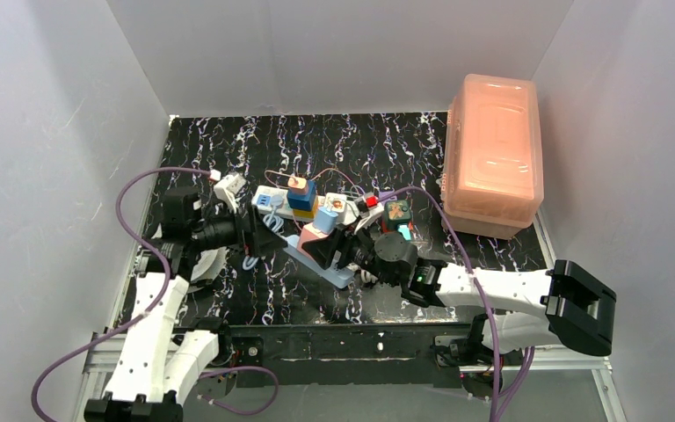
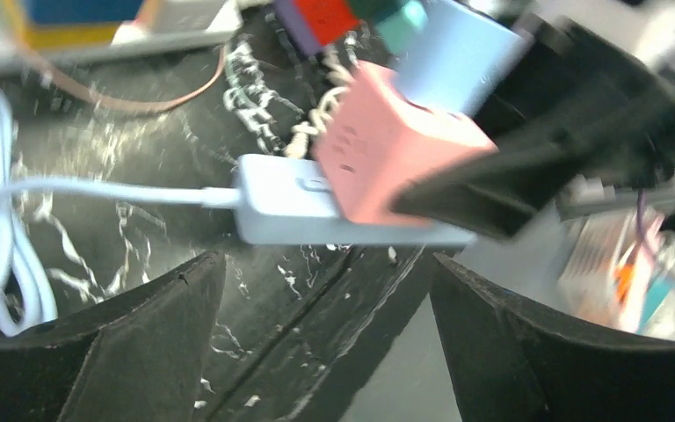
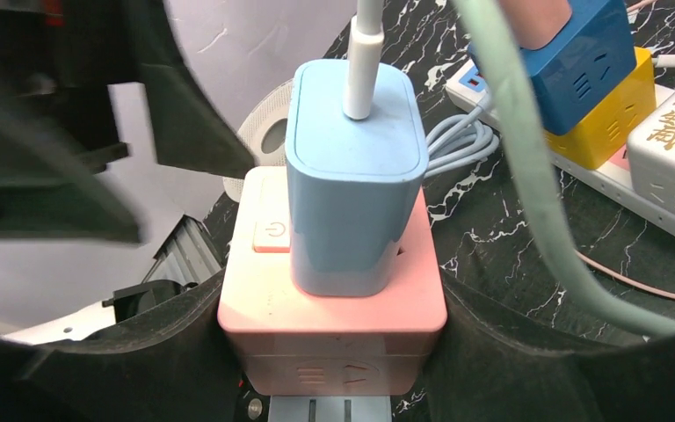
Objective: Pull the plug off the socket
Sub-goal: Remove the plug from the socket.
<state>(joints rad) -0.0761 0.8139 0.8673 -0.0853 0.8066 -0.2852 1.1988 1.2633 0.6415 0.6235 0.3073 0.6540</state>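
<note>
While your right claw (image 3: 332,378) grasps the pink cube adapter (image 2: 387,149) seated on the slim light-blue strip (image 2: 290,207), your left claw (image 2: 325,290) stands released and empty. The long white power strip (image 1: 266,200) lies on the tabletop (image 1: 228,299) just beyond both, long axis left to right; your left claw is nearer its left end.

Coiled cable left of light-blue strip (image 1: 334,272); green cable (image 3: 527,176) flanks blue adapter (image 3: 356,176); cube stack (image 3: 598,79) on socket (image 3: 655,214) behind.
</note>
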